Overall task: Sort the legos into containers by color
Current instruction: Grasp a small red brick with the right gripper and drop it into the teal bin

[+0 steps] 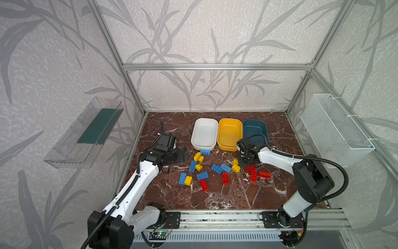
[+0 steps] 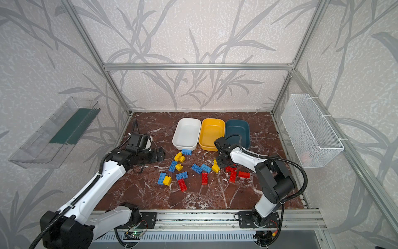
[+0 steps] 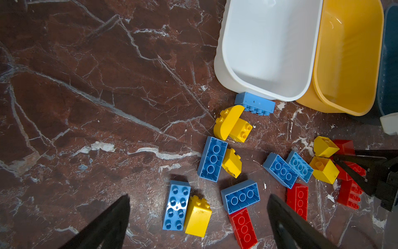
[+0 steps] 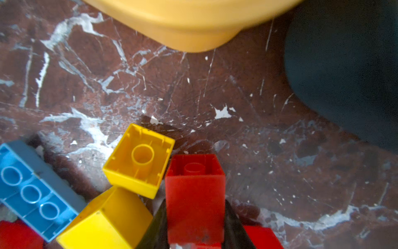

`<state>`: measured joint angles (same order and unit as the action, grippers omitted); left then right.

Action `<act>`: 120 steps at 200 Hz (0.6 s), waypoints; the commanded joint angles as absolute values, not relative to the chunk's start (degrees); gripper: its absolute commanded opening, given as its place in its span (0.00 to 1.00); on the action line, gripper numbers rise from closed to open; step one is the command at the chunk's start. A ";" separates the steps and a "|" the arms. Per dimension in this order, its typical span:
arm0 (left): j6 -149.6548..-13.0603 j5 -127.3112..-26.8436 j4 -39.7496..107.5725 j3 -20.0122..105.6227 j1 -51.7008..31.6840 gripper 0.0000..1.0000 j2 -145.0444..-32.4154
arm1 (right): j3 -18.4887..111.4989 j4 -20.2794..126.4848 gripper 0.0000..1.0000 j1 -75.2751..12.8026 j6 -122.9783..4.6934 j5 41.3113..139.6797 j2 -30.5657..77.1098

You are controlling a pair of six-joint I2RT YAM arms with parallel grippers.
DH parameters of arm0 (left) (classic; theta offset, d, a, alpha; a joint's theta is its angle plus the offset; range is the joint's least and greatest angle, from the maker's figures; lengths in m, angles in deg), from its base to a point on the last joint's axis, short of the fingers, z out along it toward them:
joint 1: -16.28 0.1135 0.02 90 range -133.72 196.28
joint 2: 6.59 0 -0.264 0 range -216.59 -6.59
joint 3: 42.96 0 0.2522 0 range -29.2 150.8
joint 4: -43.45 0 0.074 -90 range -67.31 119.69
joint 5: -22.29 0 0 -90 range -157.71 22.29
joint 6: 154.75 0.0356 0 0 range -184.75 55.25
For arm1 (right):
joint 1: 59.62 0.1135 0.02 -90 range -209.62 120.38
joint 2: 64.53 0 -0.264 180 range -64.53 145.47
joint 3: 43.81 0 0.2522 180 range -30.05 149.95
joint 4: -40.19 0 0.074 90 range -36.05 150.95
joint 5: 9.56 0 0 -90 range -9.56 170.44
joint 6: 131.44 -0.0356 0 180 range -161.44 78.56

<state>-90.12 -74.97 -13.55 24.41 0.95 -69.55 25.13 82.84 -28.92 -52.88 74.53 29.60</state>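
Right gripper point(image 1: 247, 161) is down at the right edge of the scattered legos point(image 1: 216, 168), jaws clamped on a red brick point(image 4: 195, 194) just beside two yellow blocks point(image 4: 140, 161), in front of the yellow tub point(image 1: 229, 133) and teal tub point(image 1: 255, 129). Left gripper point(image 1: 183, 154) hovers well above the marble table point(image 1: 215, 198) left of the pile, jaws wide apart, nothing between them. White tub point(image 1: 204, 132), yellow tub and teal tub stand edge to edge at the back. A blue brick point(image 1: 205, 151) lies against the white tub's front wall, and the other bricks are loose on the table.
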 commanded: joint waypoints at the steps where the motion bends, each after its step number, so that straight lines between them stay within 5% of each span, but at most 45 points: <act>1: -89.12 -75.61 -13.37 24.08 0.72 0.99 -68.20 | 27.08 85.02 0.23 -29.20 -54.21 75.06 25.18; 120: -87.77 -70.71 -15.19 24.40 -4.50 0.97 -66.39 | 34.35 77.91 0.23 -44.16 -59.69 80.73 22.32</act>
<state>-89.18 -73.29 -13.64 24.43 -2.61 -66.77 34.70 82.51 -40.96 -57.30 78.79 22.80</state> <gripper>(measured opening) 0.979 0.338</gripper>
